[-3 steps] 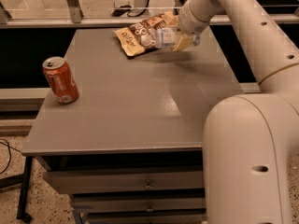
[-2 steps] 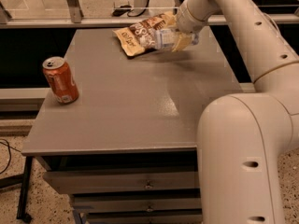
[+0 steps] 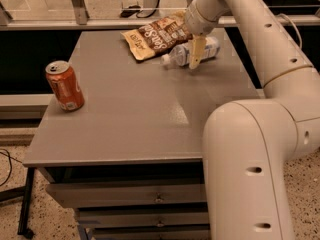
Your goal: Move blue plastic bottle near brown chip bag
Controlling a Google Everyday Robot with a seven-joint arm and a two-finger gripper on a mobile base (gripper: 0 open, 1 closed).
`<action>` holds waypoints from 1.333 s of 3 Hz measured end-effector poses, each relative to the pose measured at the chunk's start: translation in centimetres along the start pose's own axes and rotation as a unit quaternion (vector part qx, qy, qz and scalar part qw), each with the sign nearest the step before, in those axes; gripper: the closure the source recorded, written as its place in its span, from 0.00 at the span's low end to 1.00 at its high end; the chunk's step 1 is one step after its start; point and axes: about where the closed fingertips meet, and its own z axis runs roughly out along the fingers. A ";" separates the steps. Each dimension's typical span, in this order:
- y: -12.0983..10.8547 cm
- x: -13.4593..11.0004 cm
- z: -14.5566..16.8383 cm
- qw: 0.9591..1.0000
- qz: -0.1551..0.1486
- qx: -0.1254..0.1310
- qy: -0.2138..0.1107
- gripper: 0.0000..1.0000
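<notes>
Three things sit on the gray table (image 3: 130,124): an orange soda can (image 3: 65,85) standing near the left edge, the brown chip bag (image 3: 155,38) lying flat at the far side, and the blue plastic bottle (image 3: 179,55) on its side just beside the bag's near right edge, with its white cap pointing left. The gripper (image 3: 196,54) hangs down from the white arm (image 3: 260,44) straight over the bottle's middle. Whether it is clenched on the bottle or released cannot be told.

Arm (image 3: 260,44): off-white, fat rounded segments w/ small dark screw holes. Gripper (image 3: 196,59) pale tan, at far end of table (image 3: 125,119).
</notes>
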 end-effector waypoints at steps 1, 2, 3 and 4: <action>0.0 0.0 0.0 1.000 0.000 0.001 0.000 0.00; -1.9 0.1 -1.5 0.998 0.033 0.053 -0.021 0.00; -4.8 0.7 -3.4 0.988 0.081 0.129 -0.036 0.00; -7.0 1.8 -3.9 0.973 0.126 0.187 -0.040 0.00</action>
